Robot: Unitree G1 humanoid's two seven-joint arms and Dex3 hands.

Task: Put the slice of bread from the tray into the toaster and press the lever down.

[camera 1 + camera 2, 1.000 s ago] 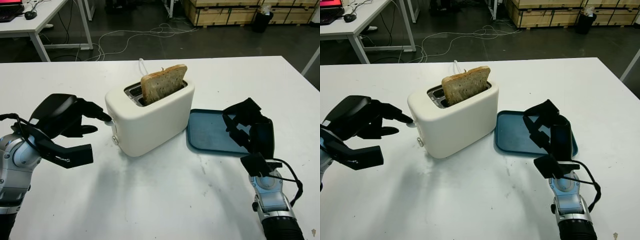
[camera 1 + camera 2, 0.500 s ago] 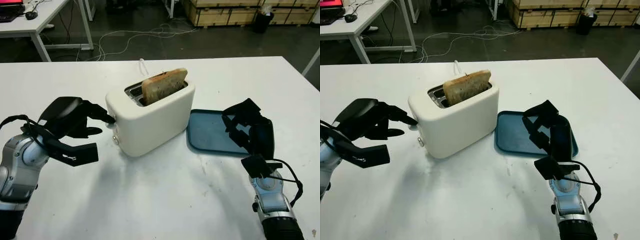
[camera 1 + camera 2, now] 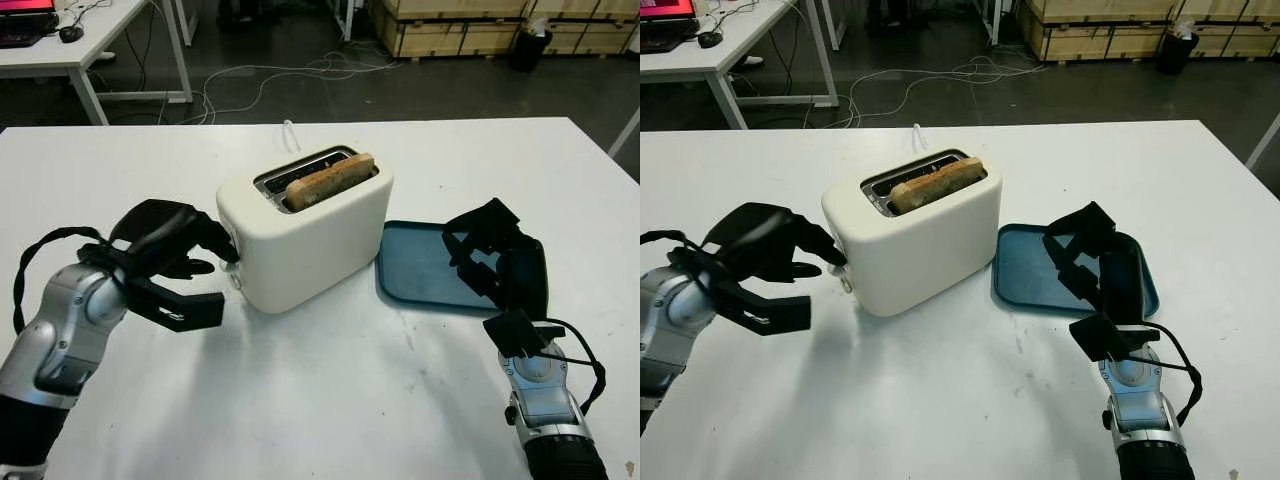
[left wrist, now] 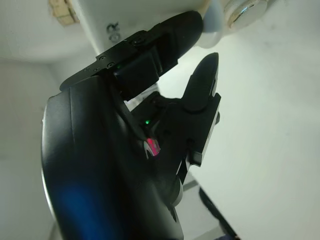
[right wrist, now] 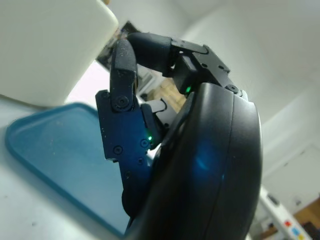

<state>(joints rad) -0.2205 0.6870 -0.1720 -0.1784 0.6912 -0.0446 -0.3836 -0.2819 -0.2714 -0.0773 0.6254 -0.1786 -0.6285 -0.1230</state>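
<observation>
While my left hand point(image 3: 165, 245) curls its fingertips point(image 4: 186, 31) onto the toaster's point(image 3: 310, 235) lever, the bread slice point(image 3: 330, 180) sits sunk in the slot; my right hand point(image 3: 500, 265), fingers curled on nothing, hovers over the blue tray point(image 3: 420, 270).

Left robot hand point(image 3: 178, 240) reaches forward, fingers curled; right robot hand point(image 3: 500, 265) upright, fingers curled.

Toaster point(image 3: 305, 235) sits mid-surface point(image 3: 330, 390), the bread slice point(image 3: 330, 180) sunk low in its near slot. Tray point(image 3: 420, 268) lies just right of it, with the right hand point(image 3: 497, 262) over the tray's right end. Left hand point(image 3: 170, 250) is at the toaster's left end, a fingertip point(image 4: 172, 37) touching the lever point(image 4: 212, 22).
</observation>
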